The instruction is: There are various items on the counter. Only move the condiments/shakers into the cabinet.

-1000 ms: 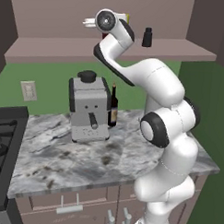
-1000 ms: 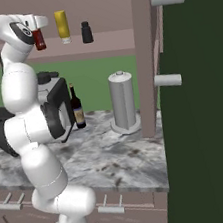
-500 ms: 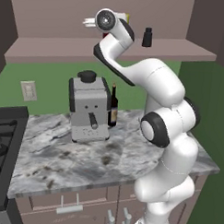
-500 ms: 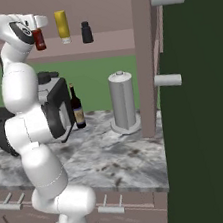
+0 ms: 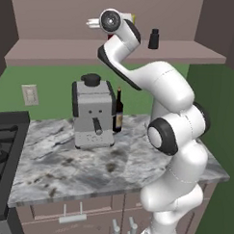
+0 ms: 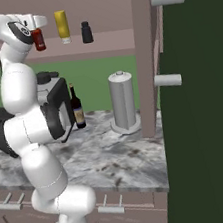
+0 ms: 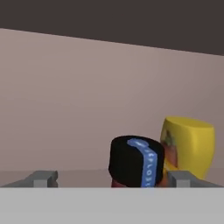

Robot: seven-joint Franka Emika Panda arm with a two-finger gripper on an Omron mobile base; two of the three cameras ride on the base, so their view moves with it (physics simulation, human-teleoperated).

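The red sauce bottle (image 6: 37,39) stands on the cabinet (image 6: 107,36) shelf, left of the yellow bottle (image 6: 62,26) and the black shaker (image 6: 86,32). My gripper (image 6: 36,32) is up at the shelf, open around the red bottle's top. In the hand view the black cap (image 7: 136,162) sits between the two fingertips (image 7: 42,177), which stand wide apart and clear of it, and the yellow bottle (image 7: 188,142) is just behind to the right. From the left base view the black shaker (image 5: 153,38) shows on the shelf (image 5: 54,51), right of the wrist.
On the counter (image 5: 88,166) stand a silver-grey coffee machine (image 5: 92,113) and a dark wine bottle (image 5: 118,112). A pale canister (image 6: 123,101) sits by the cabinet's side panel. The black stove (image 5: 1,152) lies at the left; drawers with silver handles (image 5: 71,218) are below.
The jaws are still wide open around the red sauce bottle, which stays on the shelf. The arm has hardly moved.
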